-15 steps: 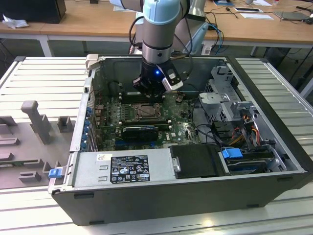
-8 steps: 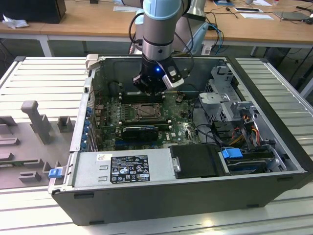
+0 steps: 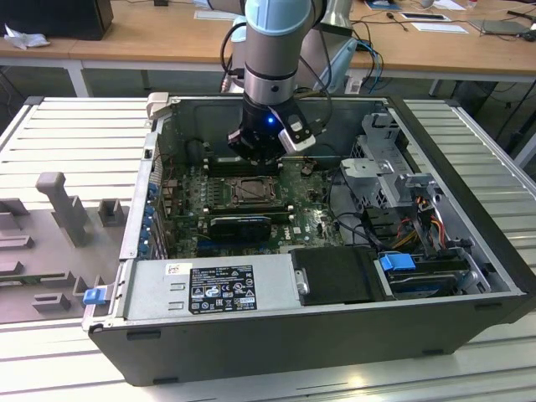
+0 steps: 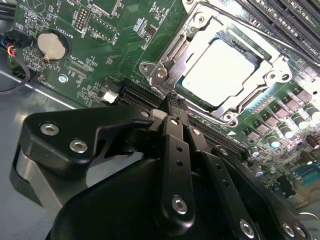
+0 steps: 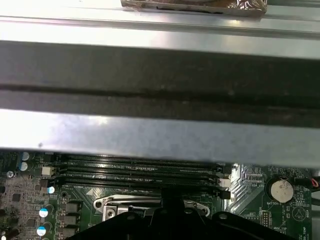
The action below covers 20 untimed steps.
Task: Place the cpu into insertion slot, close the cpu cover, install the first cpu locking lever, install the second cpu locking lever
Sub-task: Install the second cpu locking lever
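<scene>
The claw [image 4: 175, 102] hangs low inside the open computer case [image 3: 469, 251], its two black fingers [image 4: 172, 145] pressed together with nothing between them, the tips just at the edge of the socket [image 4: 165, 65]. The chip [image 4: 220, 70] lies flat in that socket, its pale face showing through the cut-out of the silver cover [image 4: 272, 75], which is folded down over it. In the exterior view the arm [image 3: 272, 50] stands over the green board [image 3: 188, 205], beside the long black memory slots [image 5: 140, 167].
</scene>
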### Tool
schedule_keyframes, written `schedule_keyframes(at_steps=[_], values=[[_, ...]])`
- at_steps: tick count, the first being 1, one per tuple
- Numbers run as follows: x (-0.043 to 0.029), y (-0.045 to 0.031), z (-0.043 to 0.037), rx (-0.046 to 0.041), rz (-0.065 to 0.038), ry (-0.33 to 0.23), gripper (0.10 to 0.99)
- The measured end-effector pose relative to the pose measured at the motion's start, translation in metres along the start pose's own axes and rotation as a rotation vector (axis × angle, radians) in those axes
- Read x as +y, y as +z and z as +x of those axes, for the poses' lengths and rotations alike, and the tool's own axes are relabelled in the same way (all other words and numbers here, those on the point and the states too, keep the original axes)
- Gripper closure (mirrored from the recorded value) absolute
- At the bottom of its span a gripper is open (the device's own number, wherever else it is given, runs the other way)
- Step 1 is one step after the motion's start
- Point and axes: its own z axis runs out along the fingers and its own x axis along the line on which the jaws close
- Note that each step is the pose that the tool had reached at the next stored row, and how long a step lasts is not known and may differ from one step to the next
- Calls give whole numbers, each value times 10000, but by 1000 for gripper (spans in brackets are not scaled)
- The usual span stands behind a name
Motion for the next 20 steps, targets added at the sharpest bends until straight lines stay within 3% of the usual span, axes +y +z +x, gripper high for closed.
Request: schedule_keyframes(at_steps=[20], values=[[-152, -31, 3, 3, 1, -1, 980]])
